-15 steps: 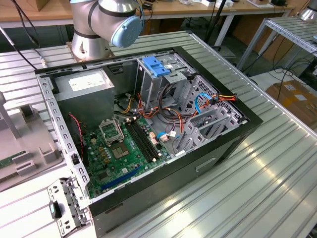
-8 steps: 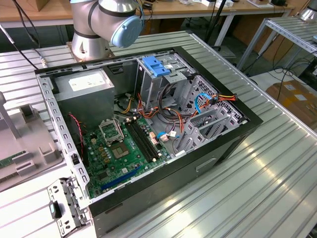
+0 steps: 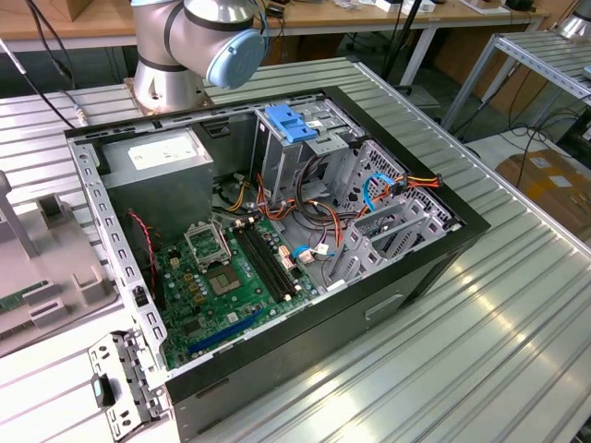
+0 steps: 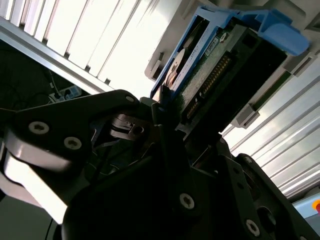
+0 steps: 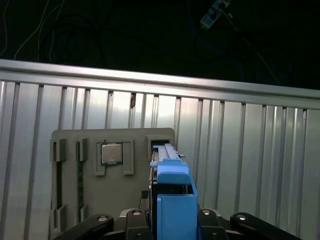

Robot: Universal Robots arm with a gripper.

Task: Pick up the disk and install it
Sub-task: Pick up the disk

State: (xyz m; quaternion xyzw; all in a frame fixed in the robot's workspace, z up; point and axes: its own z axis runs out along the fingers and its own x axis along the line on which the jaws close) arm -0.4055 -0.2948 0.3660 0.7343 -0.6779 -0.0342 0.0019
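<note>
Holding disk (image 5: 172, 197) edge-on | hand (image 5: 170, 219) cut off by frame edge

Ext. view: robot arm (image 3: 199, 41) cut off by top edge, upper left of centre. Grey fixture (image 3: 51, 277) cut by left edge, mid-left. Small parts on board inside PC case (image 3: 388, 286) too small to tell. Second wrist view: disk (image 4: 225, 65) partly hidden behind dark gripper (image 4: 170, 125) body. First wrist view: disk seen edge-on, label face hidden, gripper cut off by frame edge
</note>
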